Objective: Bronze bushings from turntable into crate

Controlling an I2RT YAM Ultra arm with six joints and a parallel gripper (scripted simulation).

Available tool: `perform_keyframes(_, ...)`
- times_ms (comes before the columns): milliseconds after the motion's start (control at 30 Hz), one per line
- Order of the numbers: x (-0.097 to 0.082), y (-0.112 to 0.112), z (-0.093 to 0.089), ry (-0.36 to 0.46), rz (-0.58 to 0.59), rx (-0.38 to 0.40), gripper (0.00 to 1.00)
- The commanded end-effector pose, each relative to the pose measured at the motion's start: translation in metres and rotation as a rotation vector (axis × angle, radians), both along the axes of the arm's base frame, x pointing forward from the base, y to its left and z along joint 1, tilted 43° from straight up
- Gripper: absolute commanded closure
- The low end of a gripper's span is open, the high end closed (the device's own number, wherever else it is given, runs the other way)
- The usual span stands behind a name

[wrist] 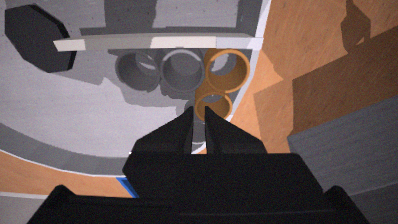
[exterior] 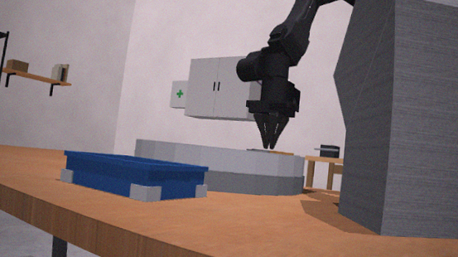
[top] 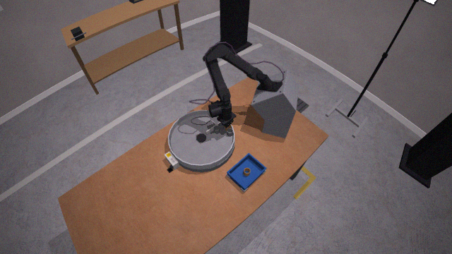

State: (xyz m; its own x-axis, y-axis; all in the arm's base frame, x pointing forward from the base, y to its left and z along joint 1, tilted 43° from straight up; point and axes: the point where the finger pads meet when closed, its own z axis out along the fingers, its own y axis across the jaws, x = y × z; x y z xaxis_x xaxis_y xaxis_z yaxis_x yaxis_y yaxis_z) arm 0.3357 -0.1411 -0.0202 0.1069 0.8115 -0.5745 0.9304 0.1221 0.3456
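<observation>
My gripper (exterior: 269, 148) (wrist: 199, 111) is nearly closed, with a narrow gap and nothing held. It points down, its tips just above the rim of the turntable (top: 194, 152) (exterior: 226, 161) (wrist: 100, 125). In the wrist view, one bronze bushing (wrist: 215, 108) stands just beyond and right of the tips; another bronze bushing (wrist: 232, 80) stands behind it. Two steel bushings (wrist: 135, 77) (wrist: 182, 72) stand left of that one. A grey rim shows between the fingers, apparently another steel bushing, mostly hidden. A bronze bushing (top: 246, 174) stands in the blue crate (top: 237, 178) (exterior: 104, 173).
A thin pale bar (wrist: 185, 42) crosses the turntable behind the bushings. A black hub (top: 201, 137) (wrist: 40, 37) is at its centre. The grey pedestal (top: 273, 113) (exterior: 429, 121) stands beside the turntable. A small white box (top: 171, 160) sits against the turntable's outer side.
</observation>
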Motion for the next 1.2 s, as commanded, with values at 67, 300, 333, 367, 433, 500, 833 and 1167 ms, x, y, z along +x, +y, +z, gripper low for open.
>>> perform_keyframes(67, 0.0068, 0.0012, 0.0135, -0.028, 0.011, -0.018, 0.87)
perform_keyframes(300, 0.0068, 0.0012, 0.0135, -0.028, 0.011, -0.018, 0.87)
perform_keyframes(333, 0.0068, 0.0012, 0.0135, -0.028, 0.011, -0.018, 0.87)
perform_keyframes(367, 0.0068, 0.0012, 0.0135, -0.028, 0.011, -0.018, 0.87)
perform_keyframes(433, 0.0068, 0.0012, 0.0135, -0.028, 0.011, -0.018, 0.87)
perform_keyframes(500, 0.0068, 0.0012, 0.0135, -0.028, 0.011, -0.018, 0.87)
perform_keyframes(833, 0.0119, 0.0010, 0.0182, -0.037, 0.012, -0.019, 0.87)
perform_keyframes(1167, 0.0125, 0.0011, 0.0187, -0.039, 0.012, -0.020, 0.87)
